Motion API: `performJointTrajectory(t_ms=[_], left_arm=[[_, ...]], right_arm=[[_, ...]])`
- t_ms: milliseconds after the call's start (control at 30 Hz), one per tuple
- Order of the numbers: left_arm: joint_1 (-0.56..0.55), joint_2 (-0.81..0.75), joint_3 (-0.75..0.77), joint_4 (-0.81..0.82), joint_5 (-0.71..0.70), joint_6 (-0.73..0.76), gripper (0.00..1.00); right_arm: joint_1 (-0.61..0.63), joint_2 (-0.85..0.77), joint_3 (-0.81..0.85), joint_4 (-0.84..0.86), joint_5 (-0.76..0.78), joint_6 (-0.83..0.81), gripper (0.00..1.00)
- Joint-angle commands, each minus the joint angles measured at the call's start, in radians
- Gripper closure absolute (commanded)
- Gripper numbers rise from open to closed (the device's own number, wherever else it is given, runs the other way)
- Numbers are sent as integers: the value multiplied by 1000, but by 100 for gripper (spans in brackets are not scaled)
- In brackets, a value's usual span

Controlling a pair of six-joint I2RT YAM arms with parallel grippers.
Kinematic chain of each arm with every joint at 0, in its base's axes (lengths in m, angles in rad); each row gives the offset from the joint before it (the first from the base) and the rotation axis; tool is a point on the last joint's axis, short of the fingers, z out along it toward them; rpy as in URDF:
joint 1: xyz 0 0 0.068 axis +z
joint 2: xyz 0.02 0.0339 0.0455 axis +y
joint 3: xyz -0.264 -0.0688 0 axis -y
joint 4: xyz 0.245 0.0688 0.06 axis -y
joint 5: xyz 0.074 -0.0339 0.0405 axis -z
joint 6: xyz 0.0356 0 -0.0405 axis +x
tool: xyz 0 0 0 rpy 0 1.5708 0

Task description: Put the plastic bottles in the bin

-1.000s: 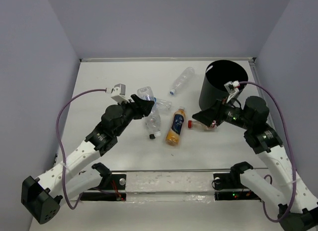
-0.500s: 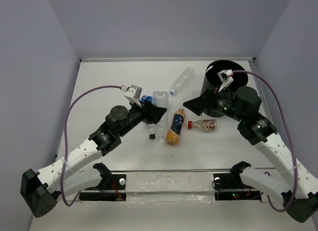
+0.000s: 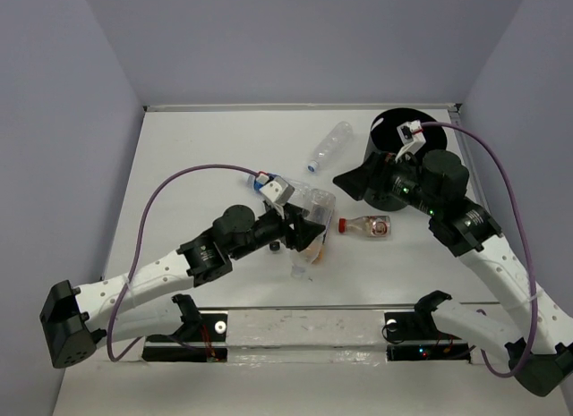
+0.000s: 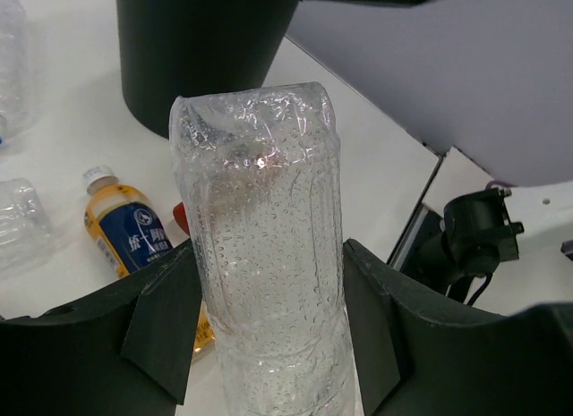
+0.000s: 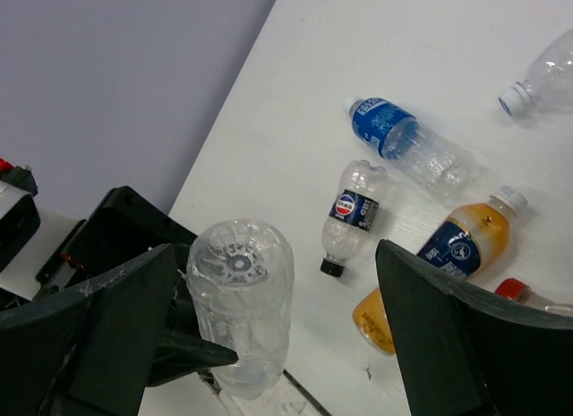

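Note:
My left gripper [image 3: 306,221] is shut on a clear plastic bottle [image 4: 264,255] and holds it above the table, base pointing toward the black bin [image 3: 403,157]. My right gripper [image 3: 351,182] is open and empty, beside the bin's left wall and facing the held bottle [image 5: 237,300]. On the table lie an orange-juice bottle [image 5: 448,264], a red-capped bottle [image 3: 365,225], a blue-labelled bottle [image 5: 403,143], a small dark-capped bottle [image 5: 352,210] and a clear bottle [image 3: 327,146] at the far middle.
The bin stands at the far right corner, close to the right wall. The loose bottles cluster mid-table under and behind the left gripper. A rail [image 3: 304,325] runs along the near edge between the arm bases.
My left gripper carried the clear bottle right and toward the near edge. My right gripper left the red-capped bottle, rose and drew back beside the bin, empty.

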Motion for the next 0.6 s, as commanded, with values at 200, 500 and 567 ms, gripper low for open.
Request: performJointTrajectory(t_ms=[200,500,567], left_arm=[[-61,4,4,105,-24,122,37],[-79,39,44,129,-18,165,37],[-84,69,62,144,-16,174,37]], right_arm=[[5,-21,121,-145,-4,-48,2],[5,-4,89,-173,-81,-36,2],[16,10,80,-160,-133,-36,1]])
